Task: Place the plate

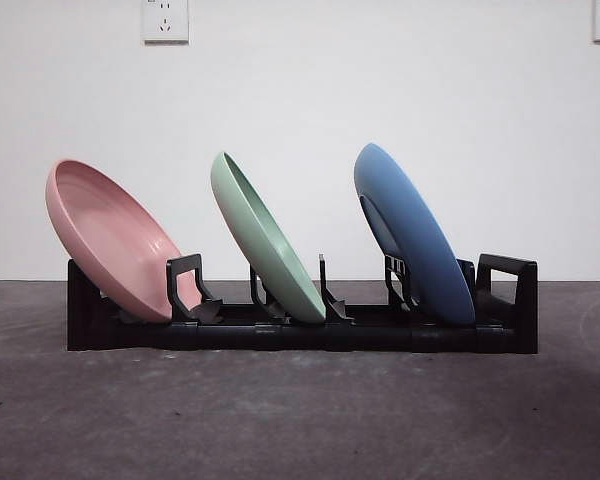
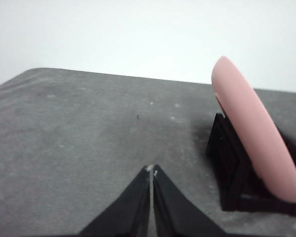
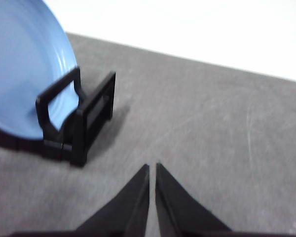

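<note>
Three plates lean in a black rack [image 1: 300, 335] on the grey table: a pink plate [image 1: 110, 240] at its left end, a green plate [image 1: 265, 240] in the middle, a blue plate [image 1: 410, 230] at the right. My left gripper [image 2: 152, 170] is shut and empty, off the rack's left end, where the pink plate [image 2: 256, 133] and the rack [image 2: 232, 163] show. My right gripper [image 3: 152, 168] is shut and empty, off the rack's right end, near the blue plate [image 3: 24, 69] and the rack's end handle [image 3: 79, 118]. Neither arm shows in the front view.
A white wall with two sockets [image 1: 165, 20] stands behind the table. Bare grey tabletop [image 1: 300, 420] lies in front of the rack and to both sides of it.
</note>
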`<state>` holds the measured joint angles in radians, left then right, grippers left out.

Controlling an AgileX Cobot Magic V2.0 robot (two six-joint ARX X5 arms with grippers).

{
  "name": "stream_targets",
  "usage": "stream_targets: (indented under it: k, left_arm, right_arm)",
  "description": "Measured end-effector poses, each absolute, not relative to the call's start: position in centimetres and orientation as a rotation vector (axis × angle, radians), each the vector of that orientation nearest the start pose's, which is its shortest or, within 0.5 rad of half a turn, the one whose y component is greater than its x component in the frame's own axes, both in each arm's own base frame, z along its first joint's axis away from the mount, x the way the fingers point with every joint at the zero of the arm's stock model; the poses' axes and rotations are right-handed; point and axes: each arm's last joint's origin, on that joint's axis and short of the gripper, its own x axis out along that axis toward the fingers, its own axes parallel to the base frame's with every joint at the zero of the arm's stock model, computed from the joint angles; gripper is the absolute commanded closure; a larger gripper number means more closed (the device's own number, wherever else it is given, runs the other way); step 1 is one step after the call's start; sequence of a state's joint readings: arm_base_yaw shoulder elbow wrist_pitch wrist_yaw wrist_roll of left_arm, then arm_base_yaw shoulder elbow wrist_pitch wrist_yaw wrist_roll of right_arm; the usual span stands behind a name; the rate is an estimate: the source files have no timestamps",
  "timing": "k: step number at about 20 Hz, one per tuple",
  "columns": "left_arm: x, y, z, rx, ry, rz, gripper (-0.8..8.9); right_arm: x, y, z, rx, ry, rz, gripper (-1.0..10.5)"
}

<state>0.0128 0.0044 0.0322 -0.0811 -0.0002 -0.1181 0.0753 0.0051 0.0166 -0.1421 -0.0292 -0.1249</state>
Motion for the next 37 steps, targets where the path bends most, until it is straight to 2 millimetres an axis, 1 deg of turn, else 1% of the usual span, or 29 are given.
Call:
stream_targets:
  k: [3, 5, 9, 15, 18, 20, 22, 24, 25, 29, 34, 37]
  left_arm:
    - [9.6, 0.1, 16.8, -0.219, 0.037, 0.018, 8.06]
    - [9.6, 0.1, 16.9, -0.295, 0.020, 0.016, 8.06]
    - [9.6, 0.1, 17.5, -0.392, -0.036, 0.007, 8.06]
    - [9.5, 0.1, 18.7, -0.429, -0.163, -0.028, 8.06]
    - [9.4, 0.0, 19.2, -0.440, -0.199, -0.093, 8.05]
    - [9.3, -0.2, 19.3, -0.467, -0.141, -0.127, 8.03]
    - [9.1, -0.3, 20.0, -0.497, -0.044, -0.142, 8.03]
    - [8.8, -0.3, 21.0, -0.512, 0.024, -0.144, 8.03]
    - [8.5, -0.4, 21.9, -0.519, 0.068, -0.148, 8.03]
    - [7.9, -0.6, 24.4, -0.528, 0.204, -0.197, 8.03]
    - [7.9, -0.7, 27.1, -0.489, 0.362, -0.200, 8.03]
    - [8.2, -0.7, 28.8, -0.434, 0.454, -0.191, 8.03]
  right_arm:
    - [9.6, 0.8, 16.1, -0.089, 0.065, 0.108, 9.3]
    - [9.7, 0.8, 16.4, -0.031, 0.032, 0.105, 9.3]
    - [9.7, 0.8, 17.3, 0.113, -0.051, 0.099, 9.3]
    - [9.5, 0.8, 18.4, 0.187, -0.157, 0.114, 9.3]
    - [9.5, 0.8, 18.6, 0.242, -0.156, 0.119, 9.3]
    - [9.3, 0.8, 19.0, 0.288, -0.123, 0.119, 9.3]
    - [9.0, 0.8, 20.1, 0.327, -0.082, 0.115, 9.3]
    - [8.7, 0.7, 21.4, 0.349, -0.048, 0.112, 9.3]
    - [8.4, 0.7, 22.4, 0.356, -0.025, 0.109, 9.3]
    - [8.2, 0.9, 24.8, 0.363, 0.079, 0.143, 9.3]
    - [9.0, 1.4, 27.3, 0.374, 0.240, 0.283, 9.3]
    - [9.7, 1.7, 28.7, 0.391, 0.342, 0.370, 9.3]
